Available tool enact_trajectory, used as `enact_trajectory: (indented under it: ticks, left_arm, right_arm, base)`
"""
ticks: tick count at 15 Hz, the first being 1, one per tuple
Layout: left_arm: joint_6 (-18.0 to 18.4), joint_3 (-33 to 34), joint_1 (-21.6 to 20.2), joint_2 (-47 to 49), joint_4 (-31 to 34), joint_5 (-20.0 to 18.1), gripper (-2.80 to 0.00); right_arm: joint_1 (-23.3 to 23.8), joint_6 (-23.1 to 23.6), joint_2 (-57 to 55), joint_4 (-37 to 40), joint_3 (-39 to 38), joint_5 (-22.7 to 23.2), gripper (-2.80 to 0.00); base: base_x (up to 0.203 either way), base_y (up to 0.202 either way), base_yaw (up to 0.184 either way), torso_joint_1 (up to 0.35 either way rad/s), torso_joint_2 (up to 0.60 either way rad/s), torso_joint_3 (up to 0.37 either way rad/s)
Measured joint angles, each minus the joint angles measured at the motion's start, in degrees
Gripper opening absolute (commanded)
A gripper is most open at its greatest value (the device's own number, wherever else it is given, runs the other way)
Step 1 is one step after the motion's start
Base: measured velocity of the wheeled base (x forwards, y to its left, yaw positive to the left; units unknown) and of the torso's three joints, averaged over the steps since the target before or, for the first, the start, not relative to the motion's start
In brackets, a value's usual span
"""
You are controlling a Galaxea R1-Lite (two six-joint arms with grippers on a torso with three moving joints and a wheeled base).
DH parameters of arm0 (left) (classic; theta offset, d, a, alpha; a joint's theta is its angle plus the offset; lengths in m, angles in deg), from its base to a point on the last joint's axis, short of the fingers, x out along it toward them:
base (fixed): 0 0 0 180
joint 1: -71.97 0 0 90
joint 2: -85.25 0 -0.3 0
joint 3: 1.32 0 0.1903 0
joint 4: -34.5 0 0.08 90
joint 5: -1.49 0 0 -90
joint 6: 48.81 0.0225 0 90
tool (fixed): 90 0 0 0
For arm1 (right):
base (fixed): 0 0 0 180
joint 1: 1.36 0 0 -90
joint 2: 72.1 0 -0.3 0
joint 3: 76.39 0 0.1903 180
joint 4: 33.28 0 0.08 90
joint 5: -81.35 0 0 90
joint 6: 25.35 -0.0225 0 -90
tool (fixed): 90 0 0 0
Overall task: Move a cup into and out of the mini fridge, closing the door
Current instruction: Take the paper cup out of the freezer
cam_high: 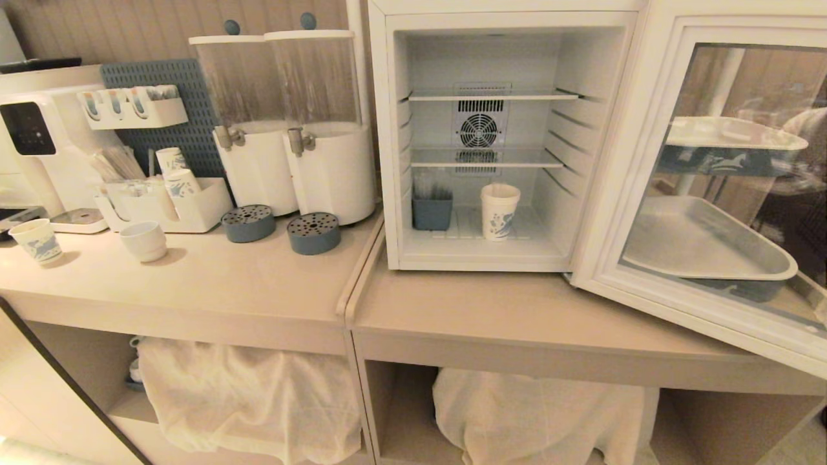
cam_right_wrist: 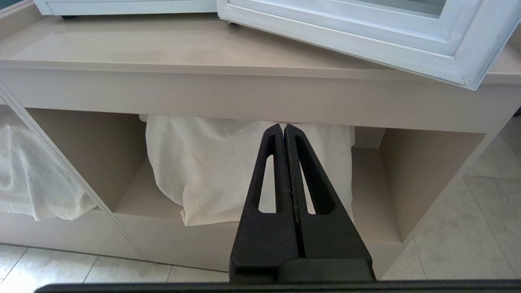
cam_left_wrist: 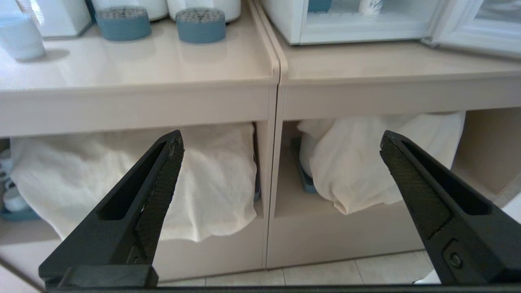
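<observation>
The tall white cup (cam_high: pixel 499 211) with a blue print stands upright on the floor of the open mini fridge (cam_high: pixel 481 139), right of centre. The glass door (cam_high: pixel 723 187) is swung wide open to the right, over the counter. Neither arm shows in the head view. My left gripper (cam_left_wrist: pixel 281 140) hangs open and empty in front of the counter, below its top, facing the shelves; the cup's base (cam_left_wrist: pixel 370 5) shows far ahead of it. My right gripper (cam_right_wrist: pixel 283 128) is shut with nothing in it, low in front of the counter under the door's corner (cam_right_wrist: pixel 464 69).
On the left counter stand two drink dispensers (cam_high: pixel 294 126), two blue drip trays (cam_high: pixel 313 232), a white mug (cam_high: pixel 144 241), a short patterned paper cup (cam_high: pixel 37 240) and a white organiser (cam_high: pixel 165 200). A blue box (cam_high: pixel 431 210) sits in the fridge left of the cup. White cloths (cam_high: pixel 249 397) cover the lower shelves.
</observation>
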Motion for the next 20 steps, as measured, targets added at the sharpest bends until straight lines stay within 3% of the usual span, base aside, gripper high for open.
enact_trajectory:
  ticks: [5,8,10,14,16,20]
  left_arm:
    - [1.4,7.0,0.0,0.0,-10.1,2.9,-2.8]
    - [2.2,14.9,0.0,0.0,-18.2,3.2,-2.8]
    - [1.5,19.2,0.0,0.0,-23.3,5.7,-2.8]
    - [2.7,22.2,0.0,0.0,-24.8,15.5,-2.8]
    - [3.5,22.4,0.0,0.0,-25.0,15.7,-2.8]
    - [1.1,22.6,0.0,0.0,-25.6,15.6,-2.8]
  right_arm:
    - [0.0,0.0,0.0,0.0,0.0,0.0,-2.8]
    - [0.0,0.0,0.0,0.0,0.0,0.0,-2.8]
    - [-0.1,0.0,0.0,0.0,0.0,0.0,-2.8]
    - [0.0,0.0,0.0,0.0,0.0,0.0,-2.8]
    - [0.0,0.0,0.0,0.0,0.0,0.1,-2.8]
    - [-0.1,-0.1,0.0,0.0,0.0,0.1,-2.8]
  base:
    - [0.0,0.0,0.0,0.0,0.0,0.0]
    - [0.0,0.0,0.0,0.0,0.0,0.0]
    - [0.0,0.0,0.0,0.0,0.0,0.0]
    - [0.0,0.0,0.0,0.0,0.0,0.0]
    - [0.0,0.0,0.0,0.0,0.0,0.0]
    - [0.0,0.0,0.0,0.0,0.0,0.0]
